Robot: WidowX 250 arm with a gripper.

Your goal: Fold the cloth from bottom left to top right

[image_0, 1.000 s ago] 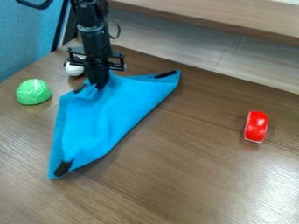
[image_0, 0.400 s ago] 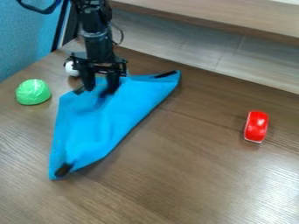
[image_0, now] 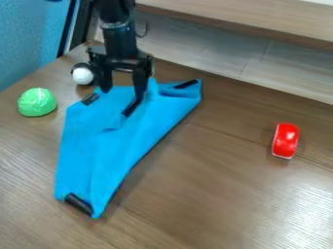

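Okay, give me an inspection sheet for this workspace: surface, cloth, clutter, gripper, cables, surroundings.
surface: brown wood-grain table, glare at lower right
job's things: blue cloth, creased, not a neat fold; black patches near its upper left, upper right and bottom ends, another further in, by the gripper
clutter: green dome-shaped object and white ball left of the gripper; red rounded object at right, apart from the cloth
gripper: black two-finger gripper, fingers apart, at the cloth's upper part
cables: thin dark cable beside the arm
surroundings: blue panel upper left; wood-look ledge behind the table
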